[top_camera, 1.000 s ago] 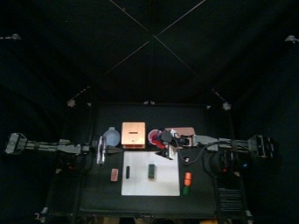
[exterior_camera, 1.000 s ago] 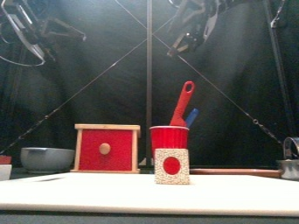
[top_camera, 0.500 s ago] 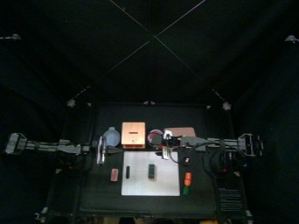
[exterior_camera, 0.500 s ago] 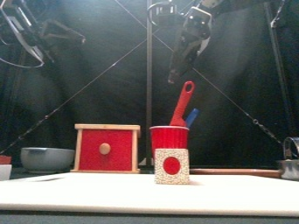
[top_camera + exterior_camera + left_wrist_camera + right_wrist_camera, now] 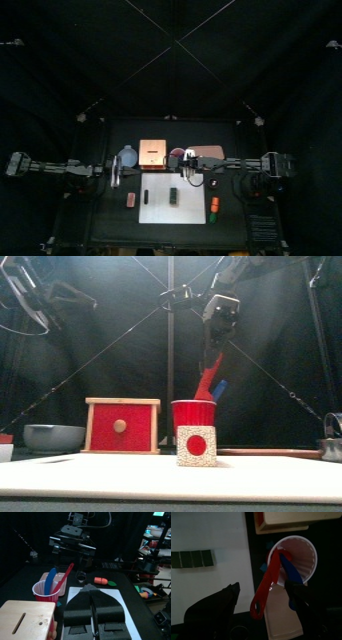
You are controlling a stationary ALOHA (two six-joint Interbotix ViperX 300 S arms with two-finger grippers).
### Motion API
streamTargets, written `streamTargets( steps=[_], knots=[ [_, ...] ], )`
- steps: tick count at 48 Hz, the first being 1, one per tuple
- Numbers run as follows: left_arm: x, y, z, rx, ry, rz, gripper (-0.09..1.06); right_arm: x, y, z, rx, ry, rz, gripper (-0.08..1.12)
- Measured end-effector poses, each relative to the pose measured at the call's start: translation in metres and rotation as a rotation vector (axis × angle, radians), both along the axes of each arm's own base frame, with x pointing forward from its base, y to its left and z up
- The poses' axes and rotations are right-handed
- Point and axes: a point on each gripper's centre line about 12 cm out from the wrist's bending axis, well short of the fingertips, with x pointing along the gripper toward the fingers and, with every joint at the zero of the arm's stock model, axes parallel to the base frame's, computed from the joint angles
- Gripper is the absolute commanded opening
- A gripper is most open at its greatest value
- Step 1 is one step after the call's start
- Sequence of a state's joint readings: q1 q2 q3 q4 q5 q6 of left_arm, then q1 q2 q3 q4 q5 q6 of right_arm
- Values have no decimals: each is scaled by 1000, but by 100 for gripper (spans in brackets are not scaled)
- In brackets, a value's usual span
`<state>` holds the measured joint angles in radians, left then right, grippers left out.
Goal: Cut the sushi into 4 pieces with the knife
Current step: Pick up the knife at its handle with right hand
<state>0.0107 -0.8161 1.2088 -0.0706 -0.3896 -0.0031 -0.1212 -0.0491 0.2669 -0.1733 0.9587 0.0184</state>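
Right fingers (image 5: 218, 607): spread around the red toy knife (image 5: 266, 582) propped in the round red cup (image 5: 194, 413), handle up for pinching
Sushi: dark green block roll (image 5: 191, 559), uncut on white cutting board (image 5: 211, 532)
Left fingers (image 5: 80, 607): pressed together, idle

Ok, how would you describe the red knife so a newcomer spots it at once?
Behind the white cutting board stands a red cup beside the wooden box. Two toy knives stick out of it; the red knife is the taller one, rising above the blue knife, its handle between the open jaws of the right gripper.
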Motion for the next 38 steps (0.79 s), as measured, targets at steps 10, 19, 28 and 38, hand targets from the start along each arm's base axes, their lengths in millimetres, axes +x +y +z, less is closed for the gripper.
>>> streamTargets(
  steps=[10, 19, 28, 38],
  knots=[
    [0, 0, 0, 0, 0, 0, 1, 2, -1, -7, -6, 27, 1, 92],
    [0, 0, 0, 0, 0, 0, 1, 2, -3, -10, -15, 39, 3, 69],
    [0, 0, 0, 0, 0, 0, 1, 0, -7, -10, -16, 52, -8, 51],
    [0, 0, -1, 0, 2, 2, 1, -1, -9, -13, -17, 77, -7, 44]
  ],
)
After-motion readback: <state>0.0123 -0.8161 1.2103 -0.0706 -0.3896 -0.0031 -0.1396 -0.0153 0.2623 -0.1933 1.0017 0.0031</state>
